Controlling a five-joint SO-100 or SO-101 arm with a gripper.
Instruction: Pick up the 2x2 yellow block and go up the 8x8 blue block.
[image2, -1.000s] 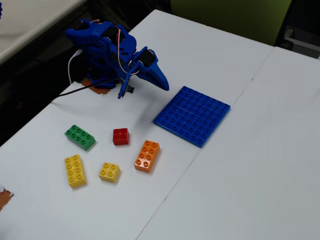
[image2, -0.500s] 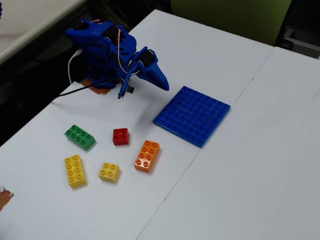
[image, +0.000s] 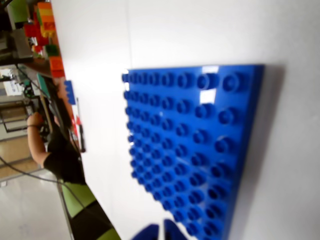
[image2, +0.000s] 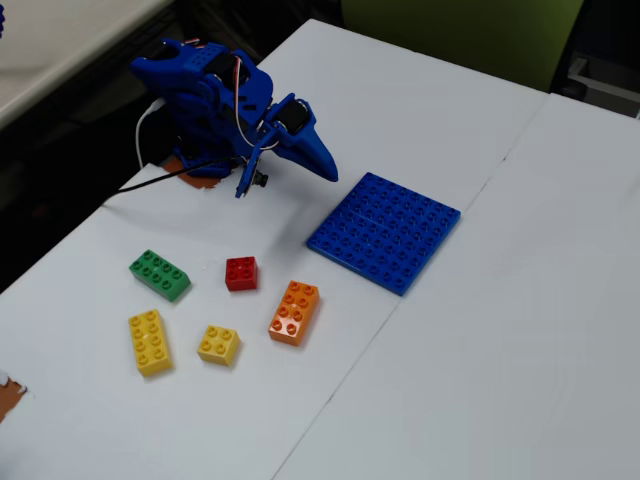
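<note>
I am judging nothing done yet; the small yellow brick (image2: 218, 344) is lying untouched on the table (image2: 520, 330), the blue baseplate (image2: 385, 231) sitting bare; my claw (image2: 318, 158) is looking closed and empty.

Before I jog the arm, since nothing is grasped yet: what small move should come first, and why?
Probably swing the gripper toward the 2x2 yellow block. The arm sits folded near its base with the jaws empty and pointing at the 8x8 blue block, while the yellow block lies untouched between the longer yellow brick and the orange brick.
</note>
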